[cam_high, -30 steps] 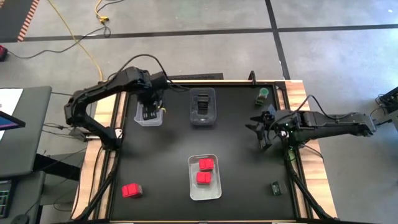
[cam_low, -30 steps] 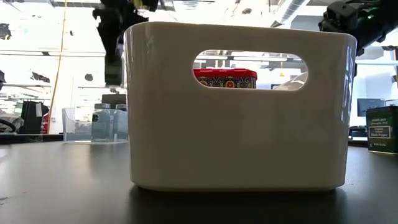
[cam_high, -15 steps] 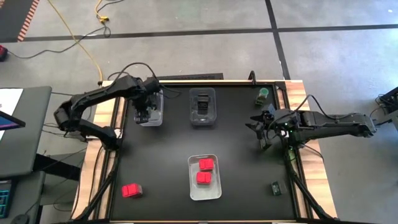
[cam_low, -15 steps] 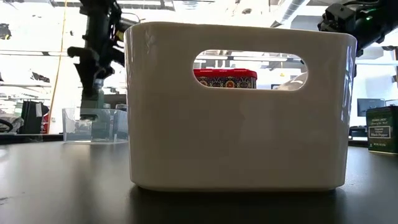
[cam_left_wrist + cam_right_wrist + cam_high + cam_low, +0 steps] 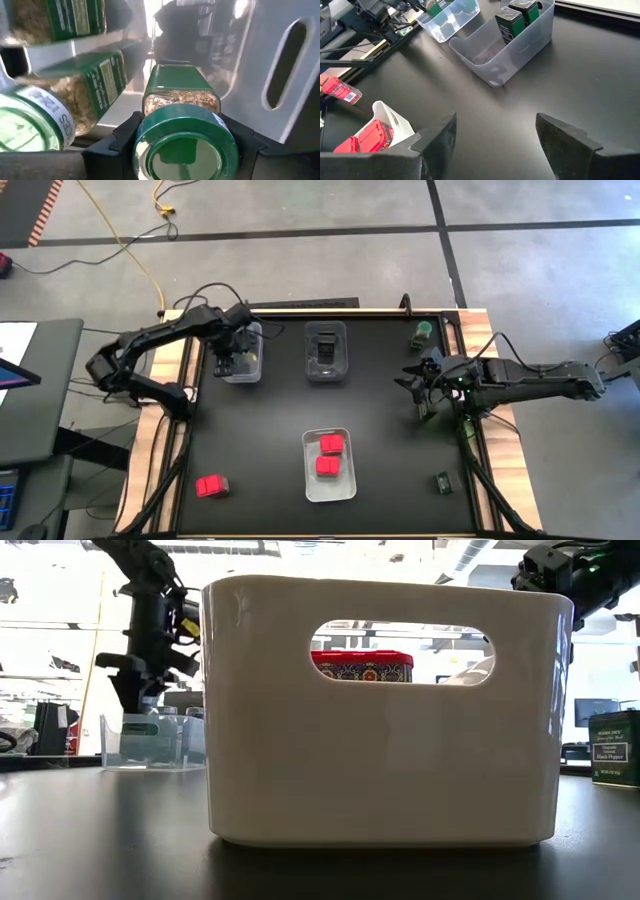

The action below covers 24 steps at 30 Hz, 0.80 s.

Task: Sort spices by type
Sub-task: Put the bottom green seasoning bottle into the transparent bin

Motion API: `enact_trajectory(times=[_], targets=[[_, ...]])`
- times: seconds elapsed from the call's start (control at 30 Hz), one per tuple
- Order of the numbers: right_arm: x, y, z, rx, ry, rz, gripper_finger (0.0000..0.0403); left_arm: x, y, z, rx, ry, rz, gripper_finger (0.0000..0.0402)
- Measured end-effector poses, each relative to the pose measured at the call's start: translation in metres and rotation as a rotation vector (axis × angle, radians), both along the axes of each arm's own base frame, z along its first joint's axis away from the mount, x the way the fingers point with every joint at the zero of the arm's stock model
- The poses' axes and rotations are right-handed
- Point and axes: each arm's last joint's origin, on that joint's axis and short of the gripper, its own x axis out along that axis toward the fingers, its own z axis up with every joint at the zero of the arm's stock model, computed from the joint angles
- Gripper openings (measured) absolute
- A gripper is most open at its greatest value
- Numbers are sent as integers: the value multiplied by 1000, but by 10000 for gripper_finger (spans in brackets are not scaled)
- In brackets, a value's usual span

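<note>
Green-lidded jar (image 5: 229,364), seen from above, sits clamped in the left claw (image 5: 230,365) inside the far-left clear bin (image 5: 254,372). Low view: claw down in that bin; lower gently before letting go. Left wrist view: jar's long axis runs away from the camera, lid nearest. Right claw (image 5: 495,135) hovers parted, holding nothing.

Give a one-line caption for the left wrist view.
Left claw shut on a green-lidded spice jar, lowered into the clear bin beside two more jars.
</note>
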Motion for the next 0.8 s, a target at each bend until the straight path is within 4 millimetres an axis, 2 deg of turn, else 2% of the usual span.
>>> enact_trajectory(times=[0.2,0.8], targets=[[0,0,0,0,0,0,299,-4,6,-7,15,-14,-15,193],[0,0,0,0,0,-1,299,-11,23,-6,82,-40,-18,193]])
